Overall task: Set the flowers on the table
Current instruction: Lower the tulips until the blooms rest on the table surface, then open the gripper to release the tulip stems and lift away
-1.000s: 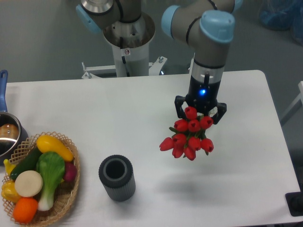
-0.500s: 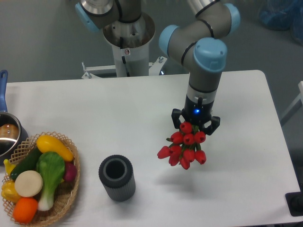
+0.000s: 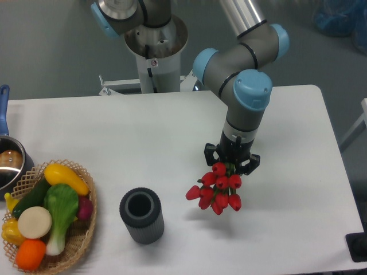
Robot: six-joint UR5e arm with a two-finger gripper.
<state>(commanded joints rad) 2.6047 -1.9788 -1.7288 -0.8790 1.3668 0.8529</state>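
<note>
- Flowers (image 3: 215,189) hang in the robot's hand (image 3: 230,162), red heads bunched together and pointing toward me, stems hidden up between the fingers.
- Black hand clenched around the bunch at its 12 o'clock end; it points straight down, right of the tabletop's middle.
- White tabletop (image 3: 143,143) lies under it, with a soft shadow of the bunch falling at about 5 o'clock from the blooms. Whether the lowest tulips touch the surface I cannot tell.
- Dark ribbed cylinder (image 3: 141,216), open at the top, stands upright at 8 o'clock from the flowers, well apart from them.
- Wicker basket (image 3: 81,239) of vegetables (image 3: 49,213) sits at the far 9 o'clock edge of the tabletop, beyond the cylinder.
- Metal pot (image 3: 10,166) with a blue handle shows at the left border, just at 11 o'clock from the basket.
- Grey arm with light-blue joint caps rises from the hand toward 12 o'clock.
</note>
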